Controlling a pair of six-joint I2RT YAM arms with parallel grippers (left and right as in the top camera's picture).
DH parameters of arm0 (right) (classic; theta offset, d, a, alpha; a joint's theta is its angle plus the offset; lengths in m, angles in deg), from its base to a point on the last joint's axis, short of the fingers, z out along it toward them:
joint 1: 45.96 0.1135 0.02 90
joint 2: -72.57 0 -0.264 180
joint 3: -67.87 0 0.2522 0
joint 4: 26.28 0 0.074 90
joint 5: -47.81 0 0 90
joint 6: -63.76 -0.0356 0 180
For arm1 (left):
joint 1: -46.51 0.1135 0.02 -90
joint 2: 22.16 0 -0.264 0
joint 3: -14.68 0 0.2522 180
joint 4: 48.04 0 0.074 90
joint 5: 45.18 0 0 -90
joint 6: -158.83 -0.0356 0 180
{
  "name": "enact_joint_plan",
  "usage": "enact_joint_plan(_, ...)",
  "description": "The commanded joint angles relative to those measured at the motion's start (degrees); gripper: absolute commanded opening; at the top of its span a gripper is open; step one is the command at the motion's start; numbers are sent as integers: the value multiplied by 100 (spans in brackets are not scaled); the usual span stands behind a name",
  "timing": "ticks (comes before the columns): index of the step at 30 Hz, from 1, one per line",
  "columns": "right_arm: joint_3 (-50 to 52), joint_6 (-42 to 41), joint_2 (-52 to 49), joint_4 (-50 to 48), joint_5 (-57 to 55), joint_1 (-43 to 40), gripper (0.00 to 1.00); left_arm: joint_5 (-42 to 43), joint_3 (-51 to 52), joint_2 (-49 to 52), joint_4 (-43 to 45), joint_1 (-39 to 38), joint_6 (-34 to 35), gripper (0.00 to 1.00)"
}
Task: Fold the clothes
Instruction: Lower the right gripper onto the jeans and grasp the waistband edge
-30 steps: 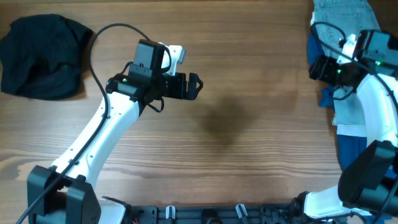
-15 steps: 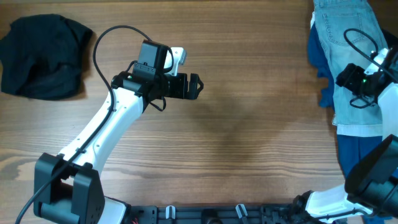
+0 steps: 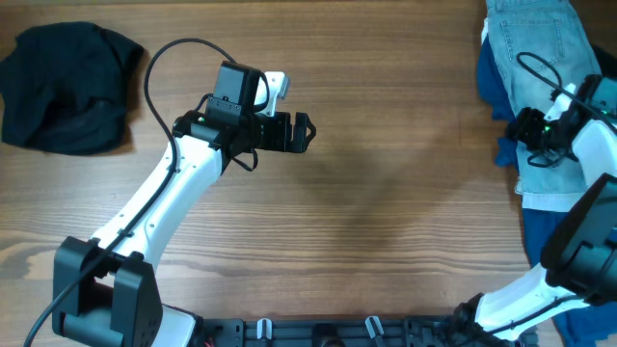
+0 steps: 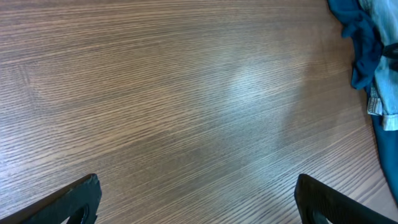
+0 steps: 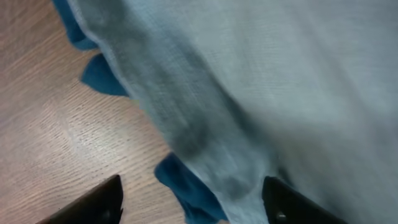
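Across the table (image 3: 386, 222) the cloth hasn't moved in the last second, only the right arm has

- dark-blue garment (image 3: 492, 87): bottom of the pile along the right edge, sticking out left of and nearer than the denim
- pale-blue denim shorts (image 3: 540, 43): on top of it, running from the far-right corner toward the near side, still unfolded
- black garment (image 3: 63, 87): bunched at far left, well apart from both arms, untouched
- left gripper (image 3: 300, 133): hovering over bare wood left of centre, jaws fully spread, nothing between them, barely shifted since a second ago
- right gripper (image 3: 519, 127): a second ago it was at the left fringe of the pile, then swung right over the denim, and is now back near the shorts' left edge; its jaws have been narrowing but the wrist view shows the fingers still apart, straddling the denim hem with a bit of dark blue below, nothing pinched yet

My read: it's lining up a first pinch on the shorts' left edge to drag them onto open table, and no fold has started. Risk: the jaws catch the dark-blue layer along with the denim
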Motion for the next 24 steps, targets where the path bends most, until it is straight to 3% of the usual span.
enact_joint_plan(1, 46, 105, -120, -72, 94, 201, 64, 31, -98, 44, 46, -33, 72, 100)
enact_joint_plan(3, 46, 103, -140, -98, 94, 238, 69, 31, -101, 44, 48, -31, 72, 100)
enact_joint_plan(5, 46, 101, -160, -103, 59, 225, 64, 31, -98, 44, 44, -31, 72, 100)
enact_joint_plan(8, 46, 90, -160, -131, -39, 188, 72, 31, -98, 44, 44, -33, 72, 100)
enact_joint_plan(9, 46, 83, -160, -131, -39, 164, 67, 31, -101, 44, 44, -33, 72, 100)
enact_joint_plan(12, 46, 85, -160, -164, -37, 74, 66, 31, -98, 44, 44, -33, 72, 100)
enact_joint_plan(15, 46, 85, -160, -179, -35, -11, 52, 31, -101, 44, 46, -33, 72, 100)
enact_joint_plan(18, 46, 85, -160, -177, -35, -79, 54, 31, -98, 44, 48, -33, 72, 100)
enact_joint_plan(20, 46, 42, -160, -175, -33, -127, 50, 31, -98, 44, 46, -31, 70, 100)
enact_joint_plan(21, 46, 44, -160, -177, -35, -144, 50, 31, -98, 44, 46, -33, 70, 100)
enact_joint_plan(24, 46, 46, -160, -190, -33, -173, 67, 31, -98, 48, 46, -31, 70, 100)
